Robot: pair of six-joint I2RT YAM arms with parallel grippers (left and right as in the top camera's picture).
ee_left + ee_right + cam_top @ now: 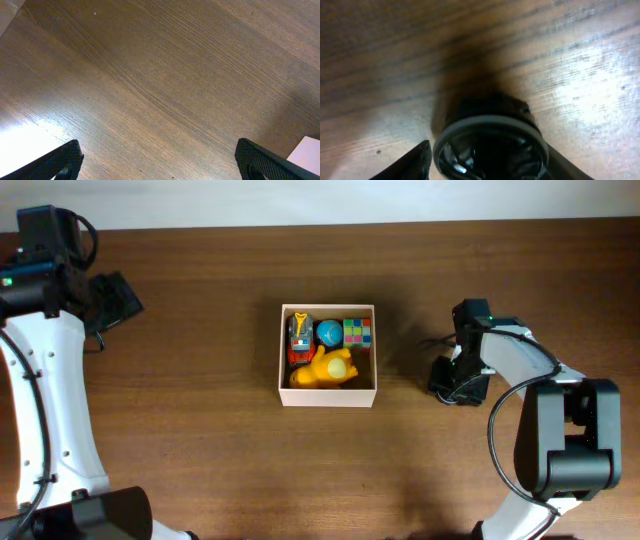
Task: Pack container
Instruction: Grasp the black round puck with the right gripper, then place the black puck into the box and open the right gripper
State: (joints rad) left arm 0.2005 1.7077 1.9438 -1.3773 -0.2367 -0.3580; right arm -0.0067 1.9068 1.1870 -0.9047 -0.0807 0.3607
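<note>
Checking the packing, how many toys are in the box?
4 in the box: red toy car far left, blue ball far middle, coloured cube far right, yellow stuffed toy near side. Others may hide underneath.

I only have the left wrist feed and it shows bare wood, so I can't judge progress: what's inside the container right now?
Observer: The container holds four toys: a yellow plush, a blue ball, a colour cube and a red toy vehicle.
Operator: Any item outside it?
Observer: One dark round object with a grey rim lies on the table, under the right end effector, right of the container.
Operator: Is it gripped?
Observer: Can't tell; the right wrist view shows fingers either side of it, contact unclear.
</note>
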